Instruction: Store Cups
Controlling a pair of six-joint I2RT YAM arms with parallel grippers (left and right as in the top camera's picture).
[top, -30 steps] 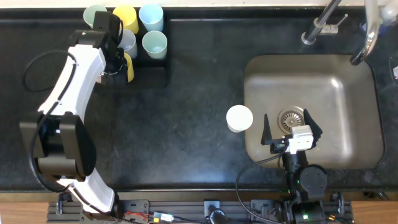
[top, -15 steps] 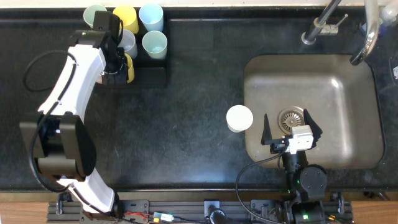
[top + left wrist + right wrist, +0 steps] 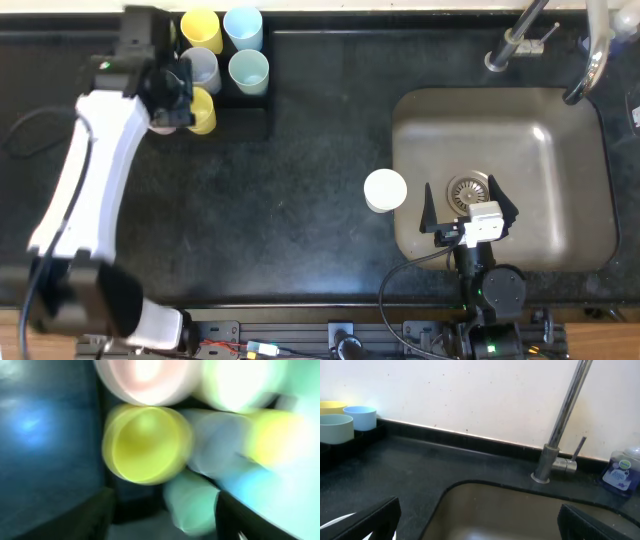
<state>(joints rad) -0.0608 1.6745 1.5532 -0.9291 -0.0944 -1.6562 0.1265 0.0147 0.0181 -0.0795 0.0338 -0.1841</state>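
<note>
White round plastic cup (image 3: 385,190) sits on black counter (image 3: 300,230) at steel sink's (image 3: 560,255) left rim, beside right gripper (image 3: 467,207), jaws wide, empty. Prob. light, stiff, slick; pinch wall nr rim. Left gripper (image 3: 162,522), jaws also wide, hangs over pastel cups (image 3: 248,70) in black rack (image 3: 250,118).

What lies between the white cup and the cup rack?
Nothing; the top view shows bare counter between the white cup and the rack.

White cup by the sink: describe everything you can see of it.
The white cup shows from above as a round white shape, smooth like plastic; whether its mouth faces up I cannot tell. It stands on the dark countertop at the rim of the sink, apart from the racked cups. The right gripper, open over the sink, does not touch it.
</note>
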